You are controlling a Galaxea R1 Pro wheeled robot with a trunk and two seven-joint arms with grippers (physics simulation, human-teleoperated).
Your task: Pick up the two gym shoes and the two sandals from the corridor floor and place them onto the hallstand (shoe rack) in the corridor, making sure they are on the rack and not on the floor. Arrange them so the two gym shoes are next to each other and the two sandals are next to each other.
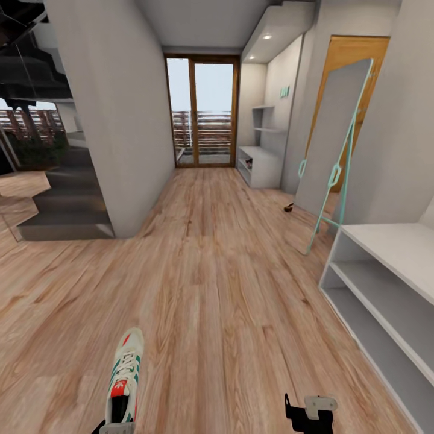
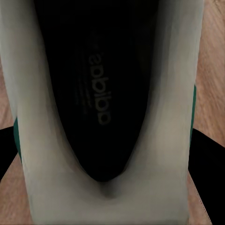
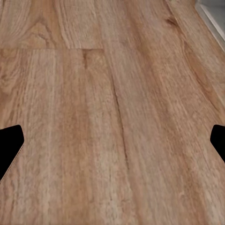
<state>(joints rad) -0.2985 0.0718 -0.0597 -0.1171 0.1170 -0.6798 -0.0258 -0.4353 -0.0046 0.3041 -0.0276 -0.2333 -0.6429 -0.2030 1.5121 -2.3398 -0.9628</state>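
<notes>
Far left in the head view, the dark staircase (image 1: 69,205) is sitting beside a grey wall. Lower down, a gym shoe (image 1: 125,380) is pointing its toe up the corridor, heel at the bottom edge, where the left gripper (image 1: 114,428) is barely peeking in. The left wrist view is looking straight into that shoe (image 2: 108,93), dark insole with lettering and pale heel collar, with black fingers (image 2: 7,154) flanking it on both sides, so the left gripper is clamping the shoe. The corridor floor (image 1: 229,289) is running up to a glass door (image 1: 202,111). The right gripper (image 1: 310,416) is hovering low with nothing in it; in its wrist view the fingertips (image 3: 9,145) are sitting wide apart over bare planks (image 3: 112,117). A leaning mirror (image 1: 334,144) is standing further right, and the hallstand (image 1: 386,283) is lining the right wall.
</notes>
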